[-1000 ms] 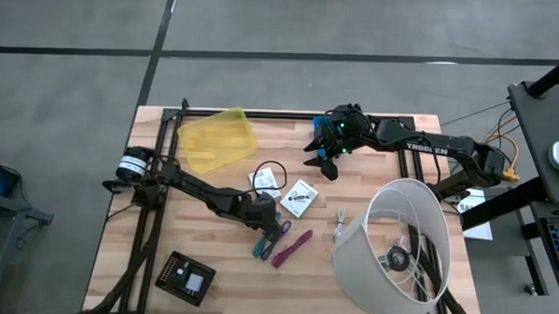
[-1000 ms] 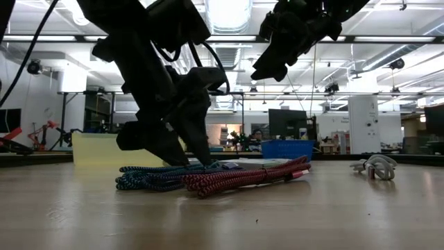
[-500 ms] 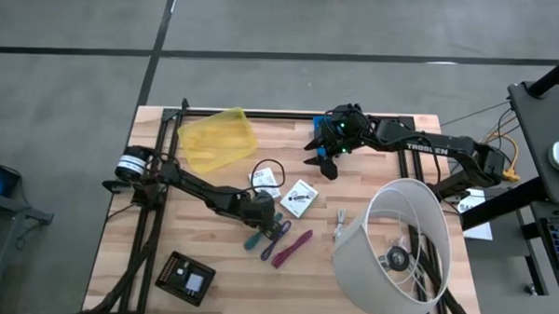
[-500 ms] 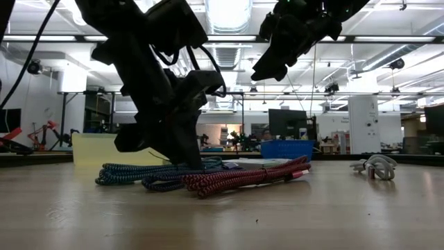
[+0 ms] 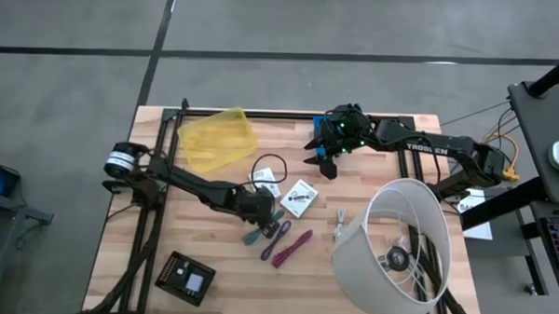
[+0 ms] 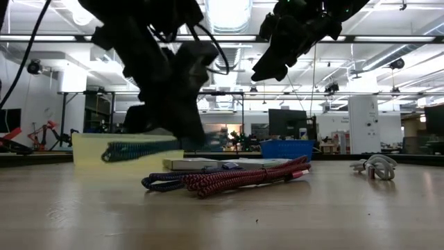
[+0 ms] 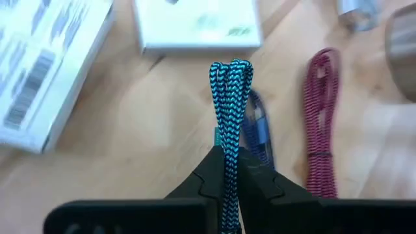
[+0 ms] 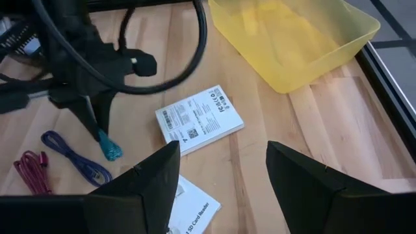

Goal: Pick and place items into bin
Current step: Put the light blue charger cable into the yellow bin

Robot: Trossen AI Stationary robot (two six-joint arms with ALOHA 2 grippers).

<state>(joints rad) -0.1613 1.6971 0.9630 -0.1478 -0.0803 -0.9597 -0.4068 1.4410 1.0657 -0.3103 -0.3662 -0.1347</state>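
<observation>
The left gripper (image 7: 227, 170) has closed narrowly on the teal braided cable (image 7: 229, 110) and lifted it clear of the table: in the low view a second ago the cable lay on the wood beside the purple and magenta ones, half a second ago it had been dragged to the left, and now it hangs level in the air (image 6: 139, 149) with the yellow bin (image 6: 104, 149) behind it. From above, the cable (image 5: 255, 236) sits just under the left gripper (image 5: 259, 217), a little left of the purple cable (image 5: 278, 238) and the magenta cable (image 5: 293, 249), which stay on the table where they were. The two white printed packets (image 5: 298, 197) lie just beyond, untouched, and the small bundled white cable rests near the big white lampshade (image 5: 402, 250). The right gripper (image 8: 221, 188) hovers high over the far right part of the table, its fingers spread wide and empty, looking down toward the bin (image 8: 292, 39). This reads as the first pick secured; the carry to the bin (image 5: 218, 139) at the far left is what remains for this item, and the slack cable may swing or slip if moved fast. The black square device (image 5: 186, 278) sits near the left front edge.
</observation>
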